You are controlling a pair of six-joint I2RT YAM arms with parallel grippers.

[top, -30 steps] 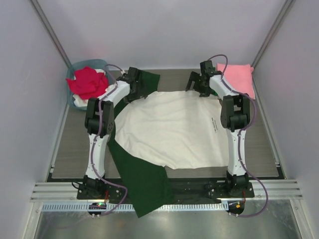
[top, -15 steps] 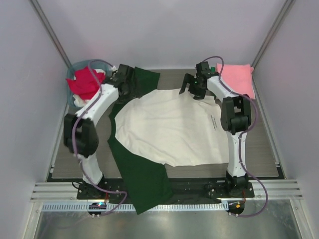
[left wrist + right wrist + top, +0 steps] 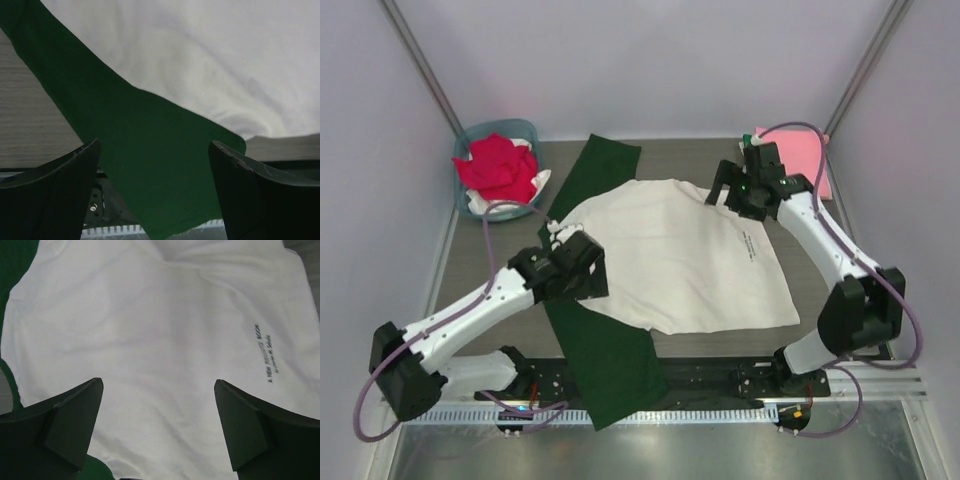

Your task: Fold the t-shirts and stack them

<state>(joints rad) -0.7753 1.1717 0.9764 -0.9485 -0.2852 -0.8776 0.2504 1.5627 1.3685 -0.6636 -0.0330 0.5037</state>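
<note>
Basket (image 3: 515, 125): round, teal plastic, at far-left corner of counter.
Counter (image 3: 470, 250): grey wood-grain surface, rectangular.
Rail (image 3: 890, 380): aluminium profile along near counter edge.
Enclosure walls (image 3: 670, 60): pale, plain, on three sides.

Cream t-shirt (image 3: 670, 255) with dark green sleeves and small black print; red shirt (image 3: 498, 168), pink shirt (image 3: 812, 155), teal basket (image 3: 495, 128)

Small black print (image 3: 264, 354) on the cream cloth t-shirt with dark green sleeves (image 3: 150, 330), ahead and right of the right claw (image 3: 157, 383), too blurred to read fully, folded pink cloth shirt (image 3: 815, 160) behind that claw partly hidden by its arm (image 3: 820, 235)
</note>
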